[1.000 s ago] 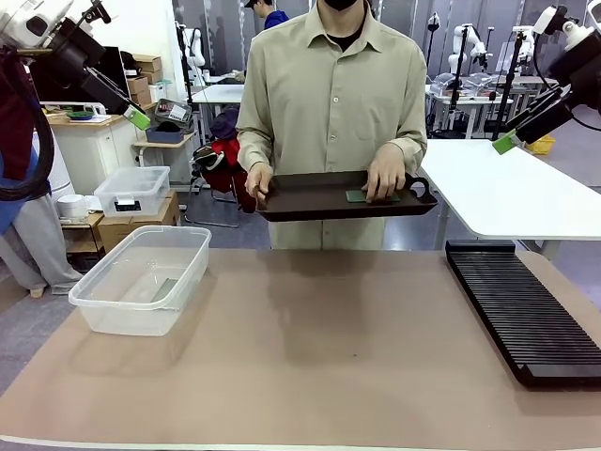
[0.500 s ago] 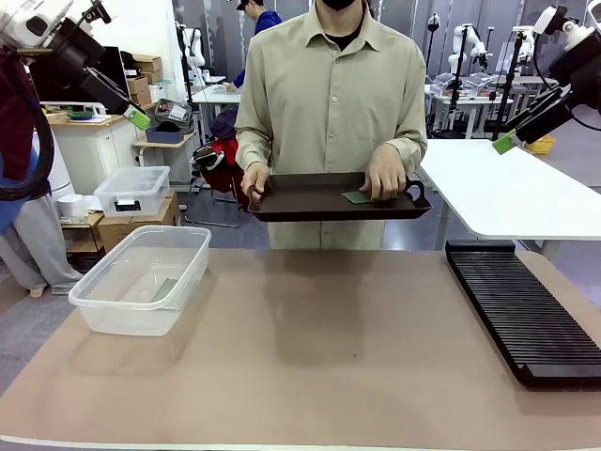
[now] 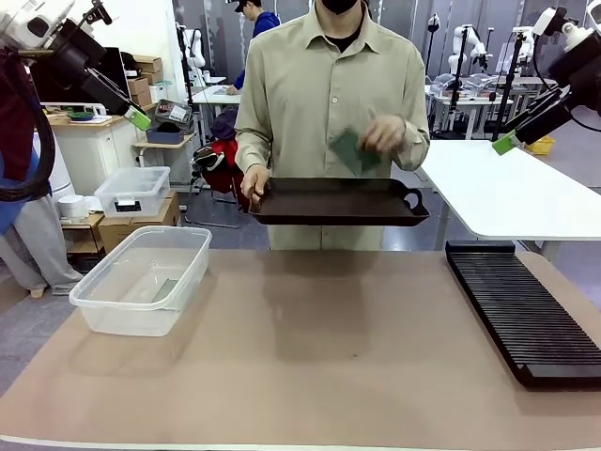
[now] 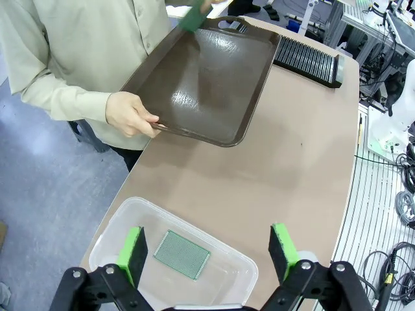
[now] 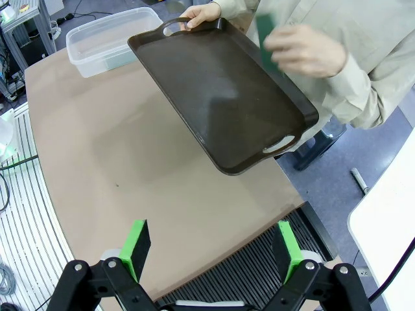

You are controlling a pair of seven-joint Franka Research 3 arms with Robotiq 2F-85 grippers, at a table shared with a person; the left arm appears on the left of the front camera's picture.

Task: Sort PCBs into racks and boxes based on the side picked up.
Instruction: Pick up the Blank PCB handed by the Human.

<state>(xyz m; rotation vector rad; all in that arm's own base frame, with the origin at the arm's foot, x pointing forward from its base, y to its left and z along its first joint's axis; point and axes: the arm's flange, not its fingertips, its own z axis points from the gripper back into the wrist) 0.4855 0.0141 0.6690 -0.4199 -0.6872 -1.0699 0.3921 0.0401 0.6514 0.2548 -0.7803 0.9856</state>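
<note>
Green PCBs (image 3: 349,150), dark brown tray (image 3: 319,201), black rack (image 3: 522,310).

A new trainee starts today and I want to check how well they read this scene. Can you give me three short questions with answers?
1. How many green boards lie in the clear tub?
2. True or false: the tray rests on the table.
3. The lifted board is: A in the tub, B above the tray, C on the table.
Key: 1: one board. 2: false, a hand holds it up. 3: B.
</note>
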